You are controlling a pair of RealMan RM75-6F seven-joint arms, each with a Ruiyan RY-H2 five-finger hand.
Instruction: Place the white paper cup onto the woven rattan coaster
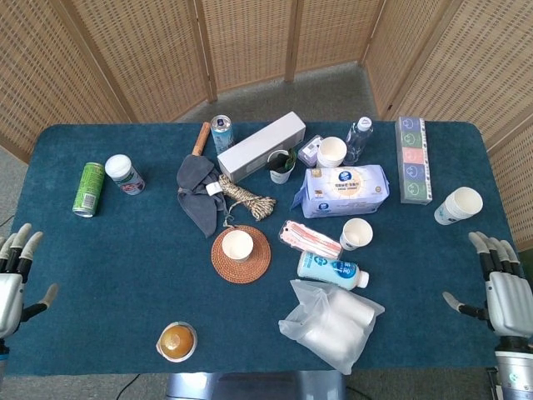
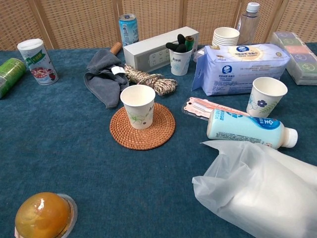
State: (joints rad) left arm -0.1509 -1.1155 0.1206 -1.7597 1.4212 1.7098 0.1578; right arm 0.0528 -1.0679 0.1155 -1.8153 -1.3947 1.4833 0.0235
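A white paper cup (image 1: 237, 244) (image 2: 138, 106) stands upright on the round woven rattan coaster (image 1: 254, 266) (image 2: 157, 133) near the middle of the table. My left hand (image 1: 12, 279) is at the far left edge in the head view, fingers spread, holding nothing and far from the cup. My right hand (image 1: 502, 287) is at the far right edge, also spread and empty. Neither hand shows in the chest view.
Around the coaster lie a grey cloth (image 1: 198, 192), twine (image 1: 246, 198), a milk bottle (image 1: 333, 270), a plastic bag (image 1: 333, 323), a tissue pack (image 1: 346, 189) and a second cup (image 1: 356, 234). A jelly cup (image 1: 177, 341) sits front left, cans (image 1: 87, 188) far left.
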